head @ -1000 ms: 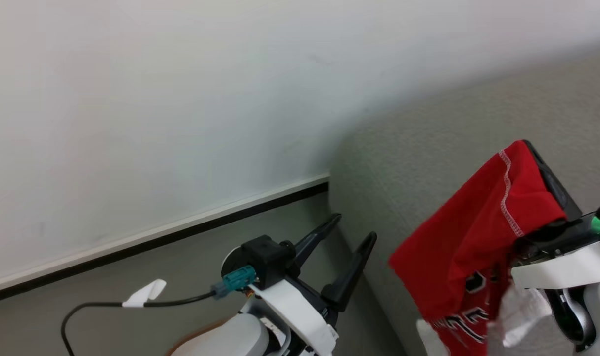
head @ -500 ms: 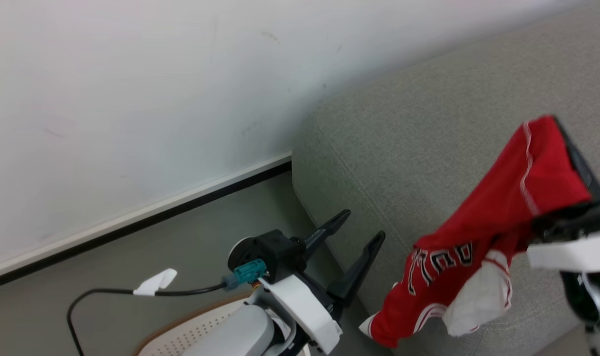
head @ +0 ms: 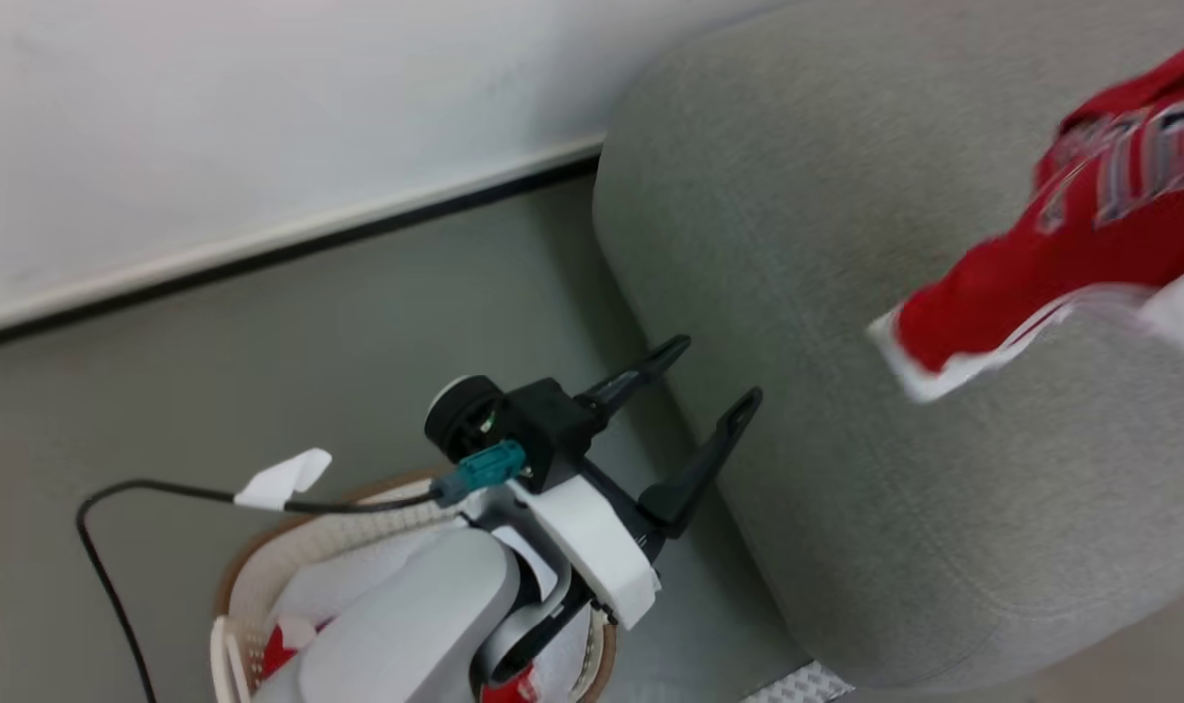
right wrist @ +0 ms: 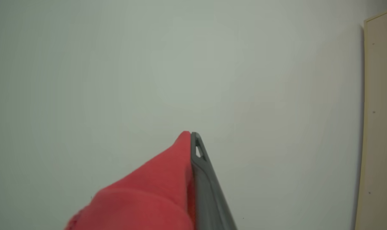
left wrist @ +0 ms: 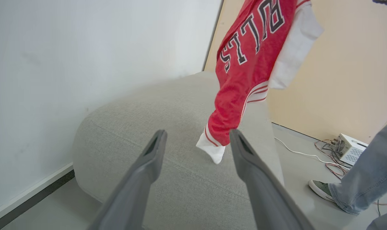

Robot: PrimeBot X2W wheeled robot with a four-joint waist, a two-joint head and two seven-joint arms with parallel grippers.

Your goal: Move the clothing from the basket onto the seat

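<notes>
Your right jaws pinch a red shirt (left wrist: 244, 64) that hangs over the sofa (head: 796, 244) on the right, not yet released. Your left jaws stand spread and empty above the basket (head: 250, 576), near left, where more red clothing (head: 277, 652) waits.

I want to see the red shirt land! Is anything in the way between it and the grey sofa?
Nothing visible is in the way. The red shirt hangs from the shut right gripper over a bare part of the sofa. The open left gripper is beside the sofa's end, not under the shirt.
</notes>
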